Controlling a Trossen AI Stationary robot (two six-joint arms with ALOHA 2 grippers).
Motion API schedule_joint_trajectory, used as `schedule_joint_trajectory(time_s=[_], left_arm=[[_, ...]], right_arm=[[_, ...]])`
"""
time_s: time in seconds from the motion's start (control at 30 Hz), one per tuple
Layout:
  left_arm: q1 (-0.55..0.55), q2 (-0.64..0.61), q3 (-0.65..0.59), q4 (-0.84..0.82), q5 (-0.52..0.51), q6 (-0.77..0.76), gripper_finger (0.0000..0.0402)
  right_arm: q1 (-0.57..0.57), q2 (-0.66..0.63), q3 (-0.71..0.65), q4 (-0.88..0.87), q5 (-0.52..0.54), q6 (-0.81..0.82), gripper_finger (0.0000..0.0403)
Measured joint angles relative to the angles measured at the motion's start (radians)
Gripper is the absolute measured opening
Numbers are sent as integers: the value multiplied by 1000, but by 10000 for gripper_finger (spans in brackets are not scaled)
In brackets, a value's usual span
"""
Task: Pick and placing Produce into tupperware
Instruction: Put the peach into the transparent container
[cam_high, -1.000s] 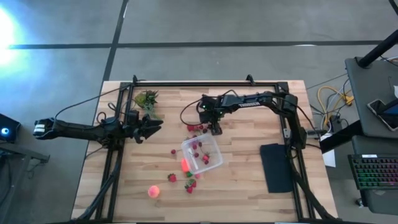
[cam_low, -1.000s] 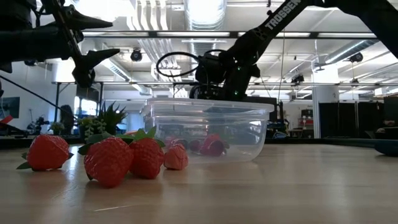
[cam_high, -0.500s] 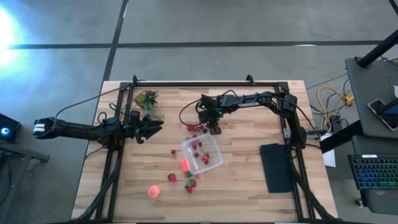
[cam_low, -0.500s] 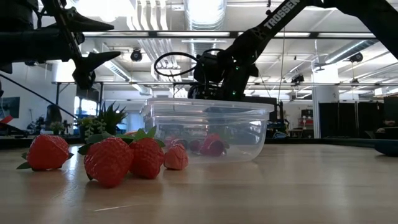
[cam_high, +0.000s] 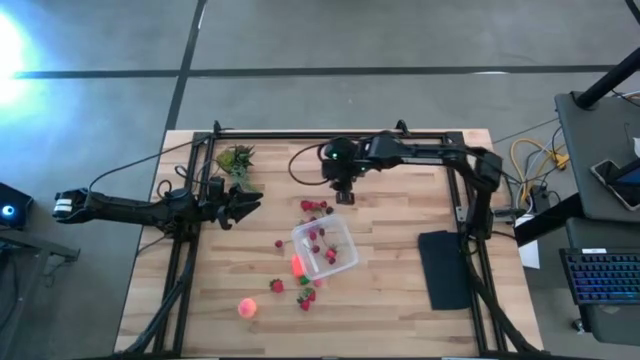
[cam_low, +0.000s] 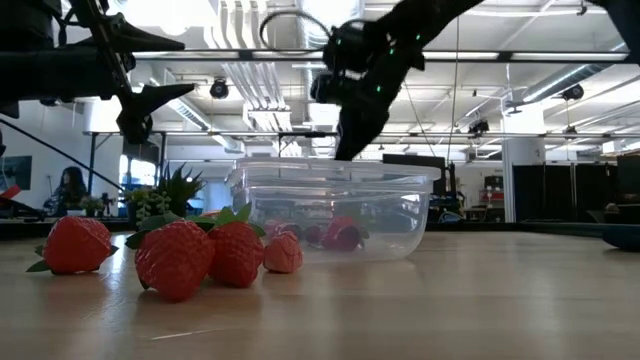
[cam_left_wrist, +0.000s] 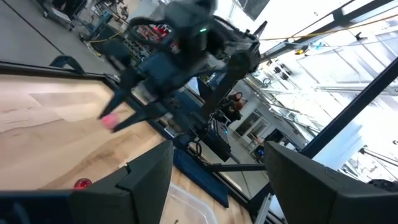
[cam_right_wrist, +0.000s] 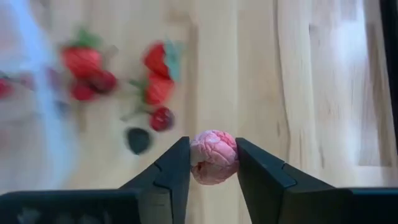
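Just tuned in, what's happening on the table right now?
The right gripper is shut on a small pink, lumpy fruit and holds it above the table, beyond the tupperware. A few strawberries lie loose under it, one sits in the tupperware, more lie by its near side. The left gripper hangs idle off to the left.

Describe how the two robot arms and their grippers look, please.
Both arms are dark, slim and jointed. The right gripper has two flat black fingers; a black cable loops by its wrist, where a small green light glows. The left gripper is also black and two-fingered.
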Motion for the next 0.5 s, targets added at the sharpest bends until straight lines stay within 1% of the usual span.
schedule_joint_trajectory(time_s=[0.1,0.17,0.3,0.43,0.5], left_arm=[[0,0,0,0,-1,0,238],[0,0,0,0,-1,0,238],[0,0,0,0,-1,-8,238],[0,6,0,-1,1,-77,238],[0,14,0,-1,5,-86,238]], right_arm=[[19,-45,-2,-35,-49,51,119],[39,-60,-8,-69,-80,57,119],[103,-62,-25,-113,-87,29,115],[165,-57,-26,-115,-88,-1,114],[197,-50,-26,-116,-87,-1,115]])
